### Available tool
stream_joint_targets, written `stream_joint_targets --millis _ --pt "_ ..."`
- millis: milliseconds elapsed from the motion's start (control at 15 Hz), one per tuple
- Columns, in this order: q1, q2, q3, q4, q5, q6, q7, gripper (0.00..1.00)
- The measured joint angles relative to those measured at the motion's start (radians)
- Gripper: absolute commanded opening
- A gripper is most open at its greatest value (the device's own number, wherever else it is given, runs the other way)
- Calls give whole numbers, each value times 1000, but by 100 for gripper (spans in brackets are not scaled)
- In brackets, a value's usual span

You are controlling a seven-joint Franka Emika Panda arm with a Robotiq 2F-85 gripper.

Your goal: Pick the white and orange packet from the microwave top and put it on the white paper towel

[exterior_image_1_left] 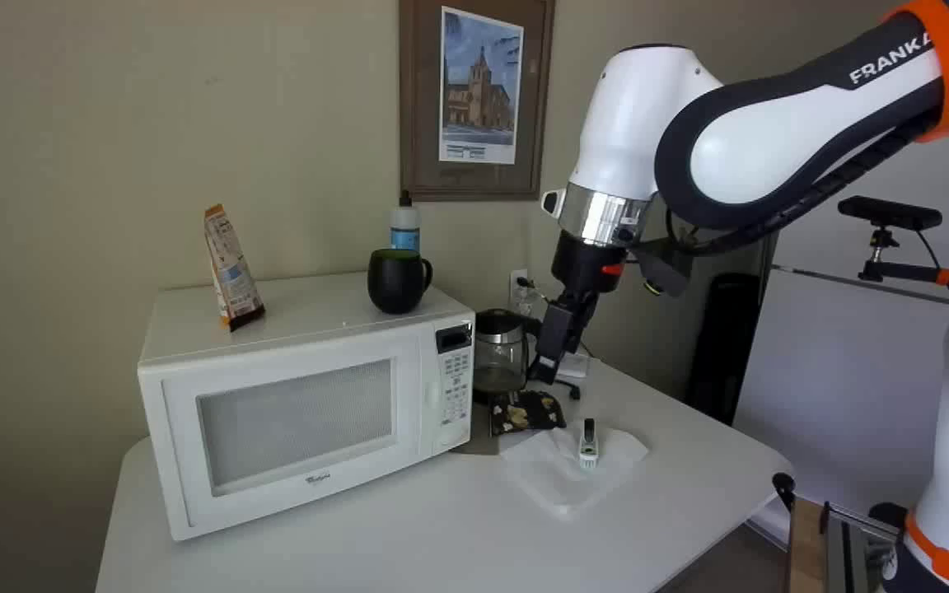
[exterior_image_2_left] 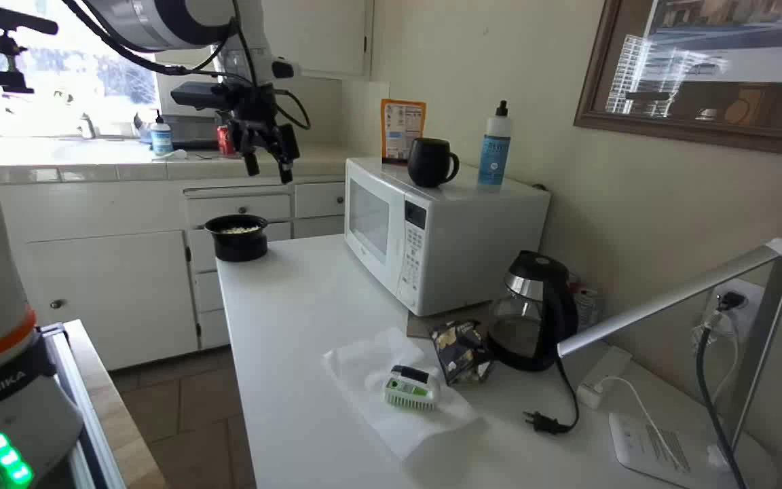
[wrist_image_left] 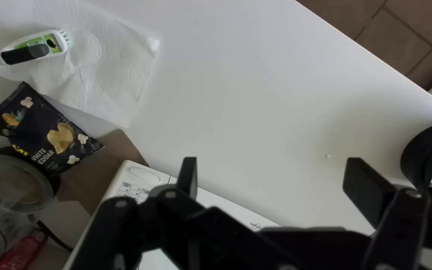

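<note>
The white and orange packet stands upright, leaning slightly, on top of the white microwave. The packet also shows in an exterior view, behind the black mug; it is out of view in the wrist view. The white paper towel lies flat on the table, right of the microwave's front; it also shows in the wrist view. A white and green brush rests on the towel. My gripper is in the air over the table in front of the microwave. Its fingers are wide apart and empty in the wrist view.
A black mug and a blue-labelled bottle stand on the microwave. A glass coffee pot and a dark snack bag lie beside it. A black pot of popcorn is at the table edge. A lamp arm stands nearby.
</note>
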Motion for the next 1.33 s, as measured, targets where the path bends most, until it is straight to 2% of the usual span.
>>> stream_joint_targets --millis 333,533,800,1000,1200,1333 --pt "0 2 0 2 -2 0 0 100" --pt "-10 47 14 53 -35 20 42 100" --pt "-67 241 91 233 -138 118 245 100" --pt "-101 420 128 394 -301 132 440 100" --pt "-76 598 115 563 -445 147 589 100" --pt "-22 709 82 680 -511 166 645 100"
